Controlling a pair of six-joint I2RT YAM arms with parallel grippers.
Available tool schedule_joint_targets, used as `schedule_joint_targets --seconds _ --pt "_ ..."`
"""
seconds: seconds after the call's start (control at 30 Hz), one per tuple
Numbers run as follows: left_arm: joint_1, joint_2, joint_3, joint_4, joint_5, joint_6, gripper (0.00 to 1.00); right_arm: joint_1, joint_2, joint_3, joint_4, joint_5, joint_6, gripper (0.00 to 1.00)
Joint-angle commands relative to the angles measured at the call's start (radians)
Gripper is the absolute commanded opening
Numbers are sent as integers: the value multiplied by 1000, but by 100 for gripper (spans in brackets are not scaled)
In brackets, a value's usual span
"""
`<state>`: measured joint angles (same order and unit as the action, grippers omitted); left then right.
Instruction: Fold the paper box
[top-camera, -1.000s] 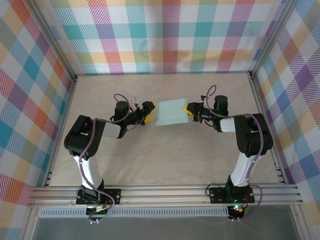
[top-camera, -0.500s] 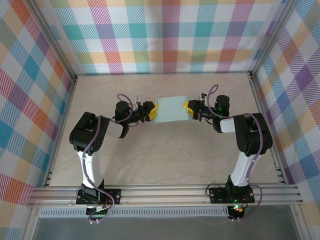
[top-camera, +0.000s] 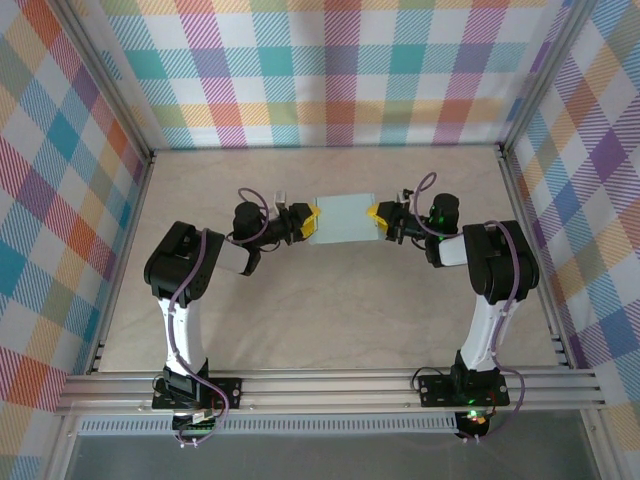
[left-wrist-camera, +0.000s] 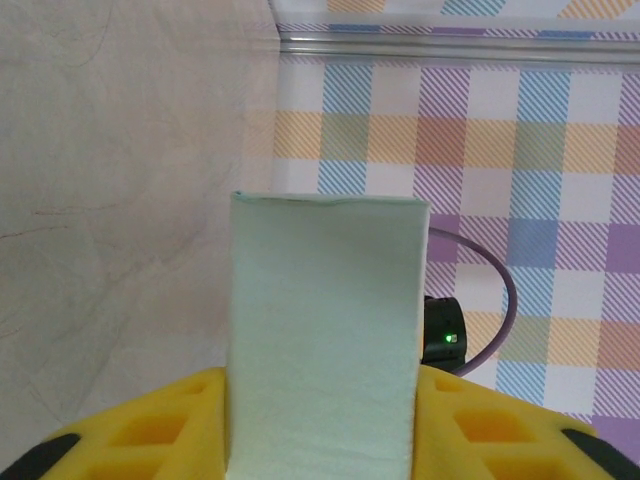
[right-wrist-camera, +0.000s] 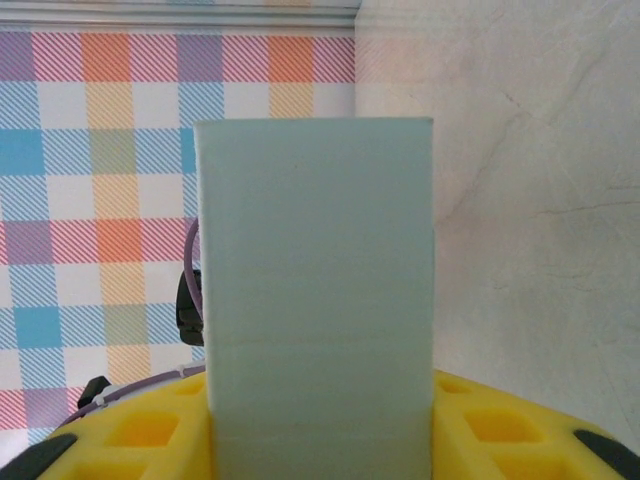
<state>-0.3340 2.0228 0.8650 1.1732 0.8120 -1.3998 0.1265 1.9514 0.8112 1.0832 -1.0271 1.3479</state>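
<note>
The paper box, a pale mint flat rectangle, hangs between the two arms at the middle of the table's far half. My left gripper is shut on its left end, and my right gripper is shut on its right end. In the left wrist view the paper box runs away from the camera, with the yellow pads pressed against both of its sides. In the right wrist view the paper box stands the same way between that gripper's yellow pads.
The pale wooden table is fenced by checked cloth walls and aluminium posts. A metal rail runs along the near edge by the arm bases. The right arm's purple cable loops behind the box.
My left gripper has moved right to the box's left end and closed on it. The box has shifted slightly toward the back wall. The right gripper has kept its grip.
</note>
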Motion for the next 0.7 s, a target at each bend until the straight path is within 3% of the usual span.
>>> schedule_joint_targets --seconds 0.0,0.2,0.3,0.47,0.67 --pt "-16 11 35 52 25 -27 36 4 -7 0 40 -21 9 44" --pt "-16 22 21 75 14 -61 30 4 -3 0 54 -18 21 52" --pt "-13 24 10 57 6 -61 27 4 -38 -9 -11 3 -49 68" --pt "-10 29 -2 46 9 -81 27 -3 -153 -5 -334 67 -290 88" --pt "4 27 -20 -14 8 -90 27 -33 -365 17 -853 279 -727 94"
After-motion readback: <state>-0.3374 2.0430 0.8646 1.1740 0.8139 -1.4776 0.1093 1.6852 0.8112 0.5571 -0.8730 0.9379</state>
